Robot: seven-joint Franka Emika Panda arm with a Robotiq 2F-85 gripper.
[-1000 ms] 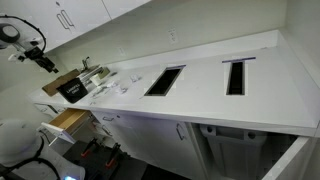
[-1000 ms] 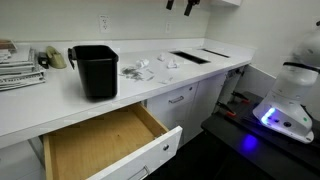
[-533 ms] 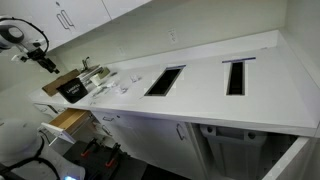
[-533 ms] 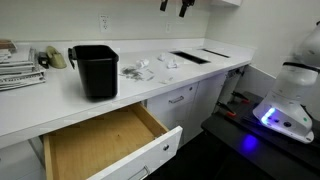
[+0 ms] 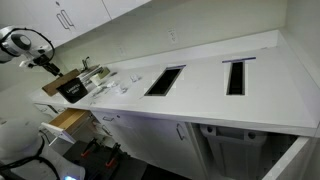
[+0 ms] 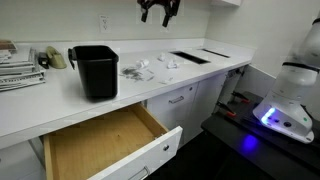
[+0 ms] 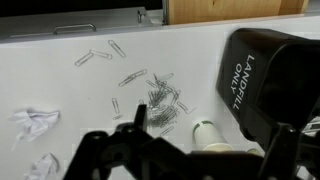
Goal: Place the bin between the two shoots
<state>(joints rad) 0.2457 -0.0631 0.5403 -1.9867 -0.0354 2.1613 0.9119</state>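
Observation:
The black bin [image 6: 95, 71] stands upright on the white counter, above an open drawer; it also shows in an exterior view [image 5: 72, 89]. In the wrist view the bin [image 7: 275, 85] is at the right and reads "LANDFILL ONLY". The two chutes are rectangular openings in the counter [image 5: 165, 81] [image 5: 236, 76], far from the bin; both show in an exterior view too [image 6: 190, 57] [image 6: 214, 51]. My gripper [image 6: 158, 10] hangs high above the counter, open and empty, between the bin and the chutes. Its fingers frame the bottom of the wrist view [image 7: 195, 160].
Paper clips [image 7: 160, 95] and crumpled paper [image 7: 35, 122] lie scattered on the counter beside the bin, with a small white cylinder [image 7: 205, 130]. The wooden drawer [image 6: 100, 145] is pulled out below the bin. Papers [image 6: 20, 70] lie at the counter's end.
The gripper has moved along the counter toward the bin, still high and open. The bin has not moved.

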